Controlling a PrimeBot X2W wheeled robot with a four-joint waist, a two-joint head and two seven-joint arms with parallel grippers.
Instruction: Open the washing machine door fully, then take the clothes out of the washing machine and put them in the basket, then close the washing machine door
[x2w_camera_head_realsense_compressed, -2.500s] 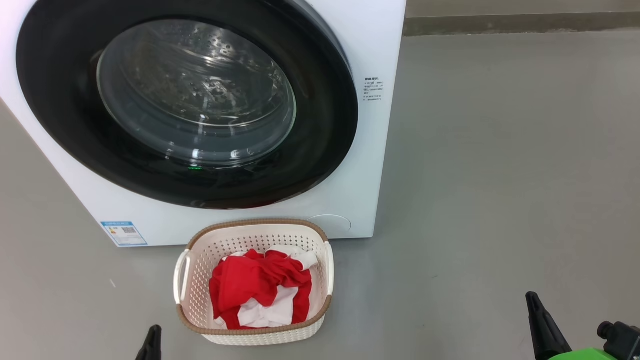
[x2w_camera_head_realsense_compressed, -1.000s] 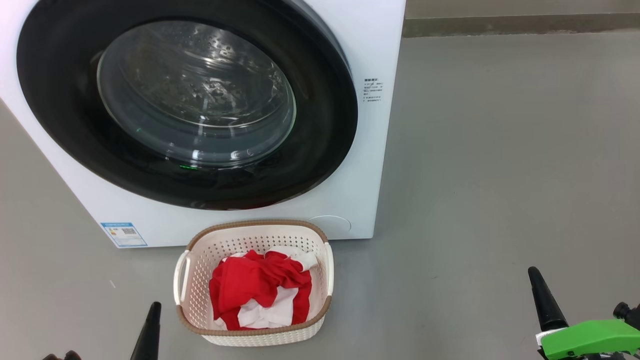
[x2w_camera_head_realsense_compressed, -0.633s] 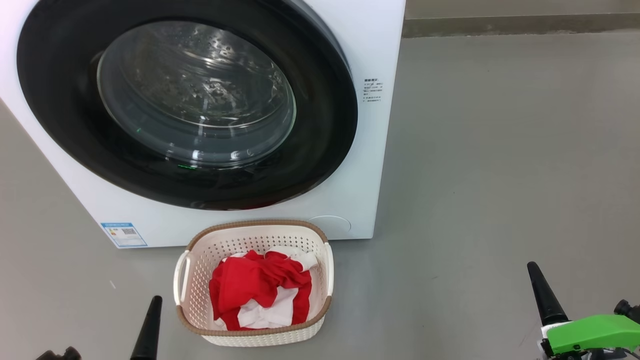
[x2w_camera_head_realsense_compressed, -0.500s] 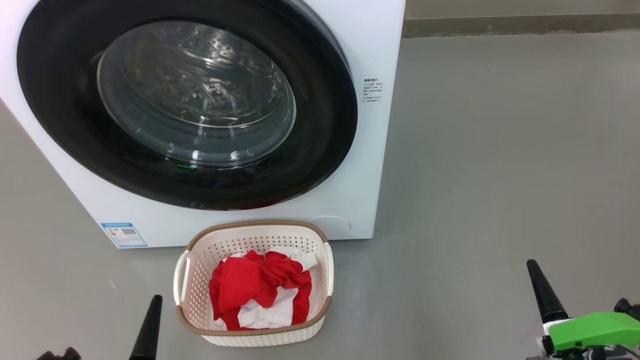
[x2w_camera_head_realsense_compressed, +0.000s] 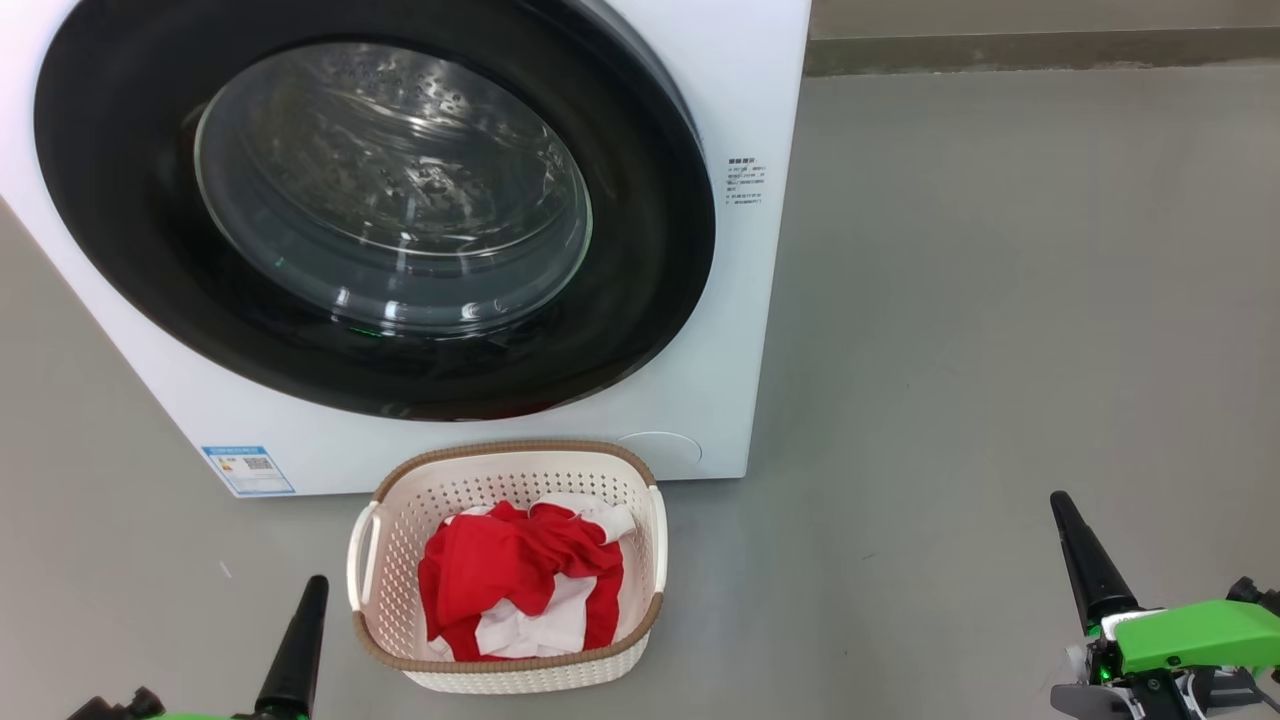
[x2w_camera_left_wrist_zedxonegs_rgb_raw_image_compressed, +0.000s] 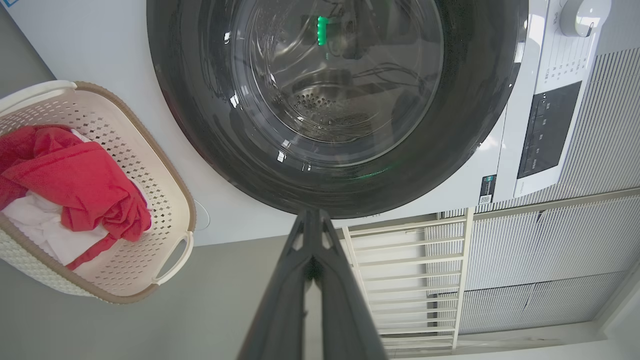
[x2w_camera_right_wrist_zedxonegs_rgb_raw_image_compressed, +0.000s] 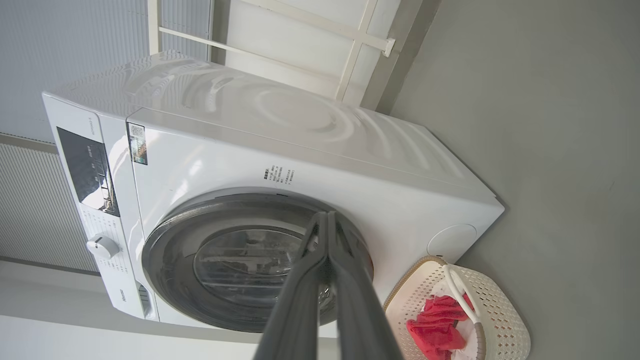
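Observation:
The washing machine (x2w_camera_head_realsense_compressed: 740, 300) (x2w_camera_right_wrist_zedxonegs_rgb_raw_image_compressed: 350, 165) stands white at upper left, and its round black door (x2w_camera_head_realsense_compressed: 380, 210) (x2w_camera_left_wrist_zedxonegs_rgb_raw_image_compressed: 340, 100) (x2w_camera_right_wrist_zedxonegs_rgb_raw_image_compressed: 250, 265) lies flush against the front. On the floor just before it sits the cream basket (x2w_camera_head_realsense_compressed: 385, 540) (x2w_camera_left_wrist_zedxonegs_rgb_raw_image_compressed: 165, 175) (x2w_camera_right_wrist_zedxonegs_rgb_raw_image_compressed: 505, 320) with the red and white clothes (x2w_camera_head_realsense_compressed: 510, 575) (x2w_camera_left_wrist_zedxonegs_rgb_raw_image_compressed: 75, 185) (x2w_camera_right_wrist_zedxonegs_rgb_raw_image_compressed: 435, 330) piled inside. My left gripper (x2w_camera_head_realsense_compressed: 305, 615) (x2w_camera_left_wrist_zedxonegs_rgb_raw_image_compressed: 312, 220) is shut with nothing in it, low at the basket's left. My right gripper (x2w_camera_head_realsense_compressed: 1070, 535) (x2w_camera_right_wrist_zedxonegs_rgb_raw_image_compressed: 325, 220) is shut and holds nothing, far right over bare floor.
Grey floor (x2w_camera_head_realsense_compressed: 1000, 300) stretches to the right of the machine up to a low wall base (x2w_camera_head_realsense_compressed: 1040, 45). A white ladder-like frame (x2w_camera_left_wrist_zedxonegs_rgb_raw_image_compressed: 410, 270) and ribbed wall panels (x2w_camera_left_wrist_zedxonegs_rgb_raw_image_compressed: 575, 250) stand behind the machine. A control panel with a knob (x2w_camera_right_wrist_zedxonegs_rgb_raw_image_compressed: 102, 247) sits on the machine's front.
Both grippers have risen a little in the head view, the right one more. Door, basket and clothes have not moved.

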